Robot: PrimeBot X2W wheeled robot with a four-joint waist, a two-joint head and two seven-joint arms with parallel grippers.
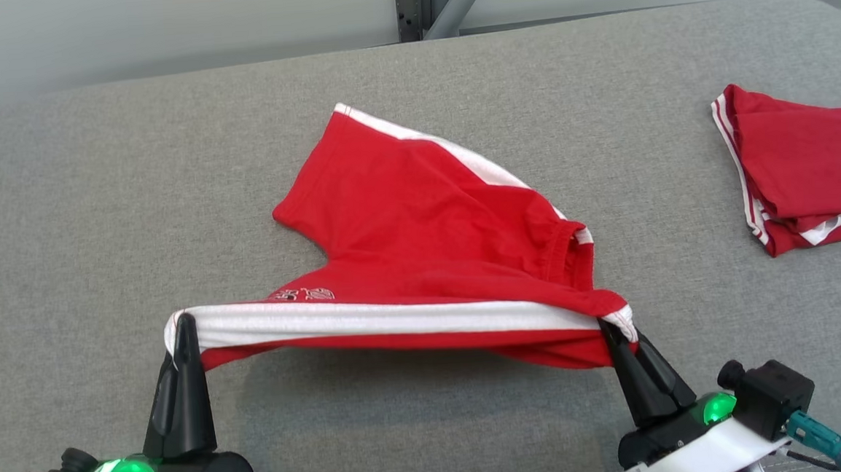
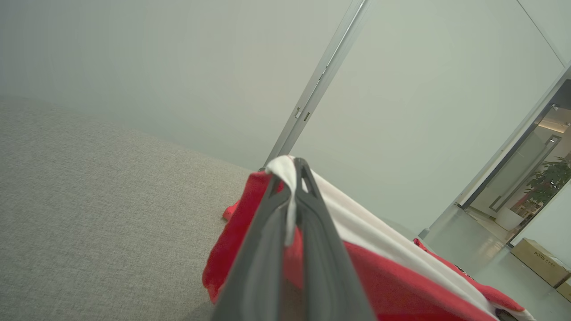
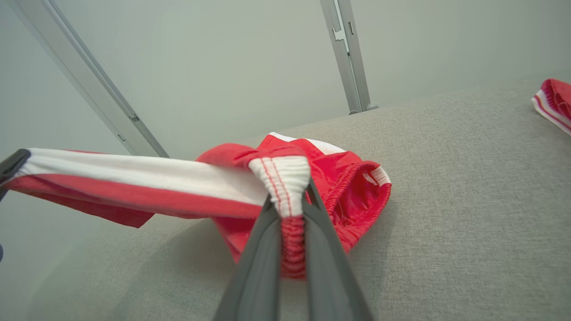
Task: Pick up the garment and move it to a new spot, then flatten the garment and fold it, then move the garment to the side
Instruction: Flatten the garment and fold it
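Note:
The garment [image 1: 419, 214] is a pair of red shorts with white side stripes, half lifted off the grey table [image 1: 98, 212]. Its near edge hangs stretched between my two grippers, while the far leg still lies on the cloth surface. My left gripper [image 1: 183, 325] is shut on the hem corner at the white stripe, seen close up as white fabric pinched between the fingers [image 2: 292, 178]. My right gripper [image 1: 612, 330] is shut on the elastic waistband corner [image 3: 285, 178]. The shorts [image 3: 348, 196] sag to the table behind it.
A second red garment [image 1: 810, 161] with white trim lies folded at the table's right edge; its edge [image 3: 553, 100] also appears in the right wrist view. A metal post [image 1: 413, 3] stands behind the table's far edge. Cardboard boxes [image 2: 539, 263] sit on the floor beyond.

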